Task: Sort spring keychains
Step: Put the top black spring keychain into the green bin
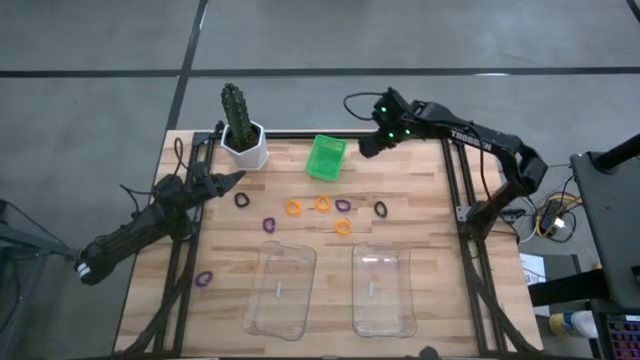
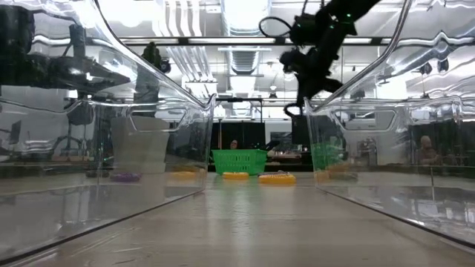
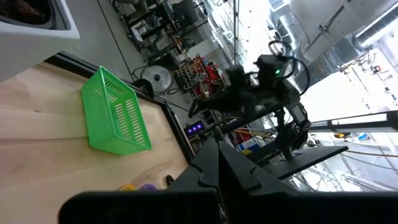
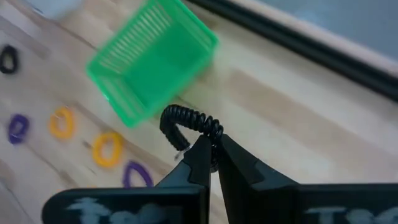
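Zero keychains in clear trays (image 1: pixel 280 290) yet; right claw (image 4: pixel 211 152) clamps black keychain (image 4: pixel 186 119) near green basket (image 1: pixel 326 157), 12 o'clock; left claw (image 1: pixel 236 180) looks closed, idle, 10 o'clock.

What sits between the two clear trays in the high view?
Nothing: between the left clear tray and the right clear tray the high view shows only bare wooden table. The nearest keychain, an orange one, lies beyond the gap.

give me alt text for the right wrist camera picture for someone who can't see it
The right gripper is shut on a black spring keychain, held above the wooden table next to a green basket. Orange keychains, purple keychains and another black one lie on the wood beyond it.
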Controlling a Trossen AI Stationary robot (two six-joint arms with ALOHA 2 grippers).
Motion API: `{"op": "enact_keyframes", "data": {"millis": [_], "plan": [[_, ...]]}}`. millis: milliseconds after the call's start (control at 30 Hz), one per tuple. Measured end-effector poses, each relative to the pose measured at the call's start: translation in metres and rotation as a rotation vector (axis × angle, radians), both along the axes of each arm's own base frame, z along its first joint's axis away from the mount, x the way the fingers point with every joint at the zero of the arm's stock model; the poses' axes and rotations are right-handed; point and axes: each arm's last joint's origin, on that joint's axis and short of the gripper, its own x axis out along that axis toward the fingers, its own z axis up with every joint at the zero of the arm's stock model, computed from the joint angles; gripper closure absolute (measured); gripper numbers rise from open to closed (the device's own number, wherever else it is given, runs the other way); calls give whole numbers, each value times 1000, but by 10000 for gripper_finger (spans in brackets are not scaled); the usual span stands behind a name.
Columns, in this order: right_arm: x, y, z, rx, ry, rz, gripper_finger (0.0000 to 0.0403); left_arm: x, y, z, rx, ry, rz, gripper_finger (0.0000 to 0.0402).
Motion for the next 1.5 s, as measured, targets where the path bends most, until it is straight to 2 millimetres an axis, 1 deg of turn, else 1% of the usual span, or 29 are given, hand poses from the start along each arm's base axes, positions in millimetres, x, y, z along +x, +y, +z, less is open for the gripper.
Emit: {"op": "enact_keyframes", "data": {"millis": [67,133,333,533,667,867,967,1100,1300,1500], "plan": [[10,-4,6,-17,-23,8,390,0,0,0,0,0,0,401],[21,-9,7,-24,-27,20,390,0,0,0,0,0,0,401],[53,-25,-4,-18,-16,45,390,0,0,0,1,-1,0,401],[88,-40,-26,7,10,64,390,0,0,0,2,-3,0,401],[110,-47,-45,51,53,85,390,0,0,0,2,-3,0,401],[136,-54,-72,116,151,116,390,0,0,0,1,-3,0,401],[145,-56,-82,126,190,152,390,0,0,0,1,-2,0,401],[153,-59,-89,122,245,157,390,0,0,0,1,-2,0,401],[155,-61,-87,119,278,165,390,0,0,0,0,-1,0,401],[156,-59,-87,119,275,173,390,0,0,0,0,-1,0,401]]}}
